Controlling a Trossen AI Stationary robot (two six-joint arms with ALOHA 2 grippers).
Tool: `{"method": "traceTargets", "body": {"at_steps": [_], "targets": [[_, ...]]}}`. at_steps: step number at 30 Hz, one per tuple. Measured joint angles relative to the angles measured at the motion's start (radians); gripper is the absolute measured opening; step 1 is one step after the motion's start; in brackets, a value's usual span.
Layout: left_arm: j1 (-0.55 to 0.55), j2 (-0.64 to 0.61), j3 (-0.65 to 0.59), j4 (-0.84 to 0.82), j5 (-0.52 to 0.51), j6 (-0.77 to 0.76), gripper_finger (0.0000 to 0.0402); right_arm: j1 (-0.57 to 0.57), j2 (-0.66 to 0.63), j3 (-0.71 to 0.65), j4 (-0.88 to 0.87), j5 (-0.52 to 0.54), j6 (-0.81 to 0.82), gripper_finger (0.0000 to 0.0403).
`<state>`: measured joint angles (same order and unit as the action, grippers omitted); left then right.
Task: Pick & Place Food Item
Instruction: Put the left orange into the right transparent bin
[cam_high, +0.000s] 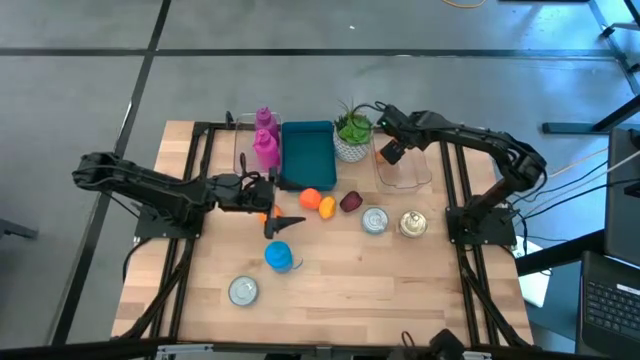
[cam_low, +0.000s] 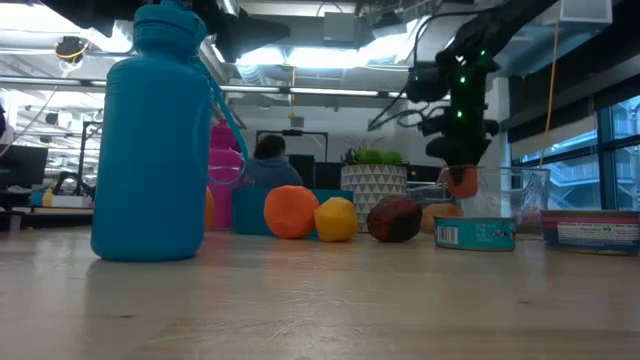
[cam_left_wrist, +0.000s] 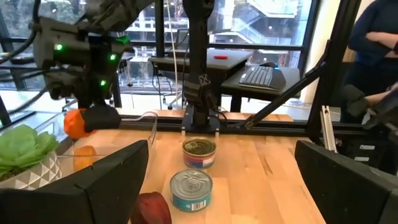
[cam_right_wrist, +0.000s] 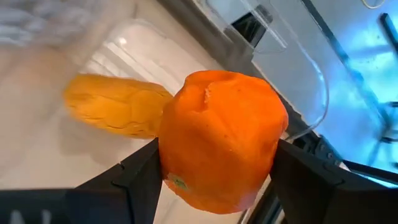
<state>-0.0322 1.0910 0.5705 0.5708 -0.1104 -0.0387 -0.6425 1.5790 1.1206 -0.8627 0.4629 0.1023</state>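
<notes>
The right gripper (cam_right_wrist: 217, 165) is pinching an orange fruit (cam_right_wrist: 221, 146) between its two fingers and is hanging over the clear plastic bin (cam_high: 405, 170) at about one o'clock on the tabletop (cam_high: 340, 270). The step in hand looks like the placing: the fruit is gripped and poised above the bin, not yet resting in it. To do it well, the gripper should be lowering until the fruit is close to the bin floor before spreading, since a round fruit dropped from height would likely bounce or roll. It should also be releasing beside the yellow-orange piece (cam_right_wrist: 115, 112) already lying in the bin, not on top of it, and staying clear of the bin's near wall and of the potted plant (cam_high: 352, 135) just beside it at eleven o'clock of the bin.

The left gripper (cam_high: 268, 215) is waiting near the middle of the tabletop at about nine o'clock, its fingers spread wide and holding nothing.

The right wrist view is showing the grip itself and the piece below; the high view is giving only the gripper's place over the bin. The low view is showing that the fruit (cam_low: 460, 180) is hanging at about the height of the bin's rim, which the overhead picture cannot tell.
</notes>
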Motion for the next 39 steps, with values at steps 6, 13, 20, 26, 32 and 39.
{"method": "traceTargets", "body": {"at_steps": [6,13,20,26,32,39], "targets": [[0.0,0.012,0.0,-0.023,0.0,0.007,0.0393,-0.04,0.063,0.0,0.01,0.033,-0.033,0.0251],[0.0,0.022,0.0,-0.044,0.0,0.015,0.0393,-0.074,0.115,0.0,0.02,0.043,-0.058,0.0251],[0.0,0.023,0.0,-0.05,-0.001,0.015,0.0393,-0.089,0.122,0.0,0.037,0.0,-0.061,0.0252],[0.0,0.022,0.0,-0.048,-0.001,0.015,0.0393,-0.089,0.122,0.0,0.041,-0.004,-0.061,0.0252],[0.0,0.023,0.0,-0.048,-0.001,0.015,0.0393,-0.089,0.122,0.0,0.041,-0.011,-0.061,0.0279],[0.0,0.022,0.0,-0.048,-0.001,0.015,0.0393,-0.104,0.122,0.0,0.041,-0.098,-0.086,0.0338]]}}
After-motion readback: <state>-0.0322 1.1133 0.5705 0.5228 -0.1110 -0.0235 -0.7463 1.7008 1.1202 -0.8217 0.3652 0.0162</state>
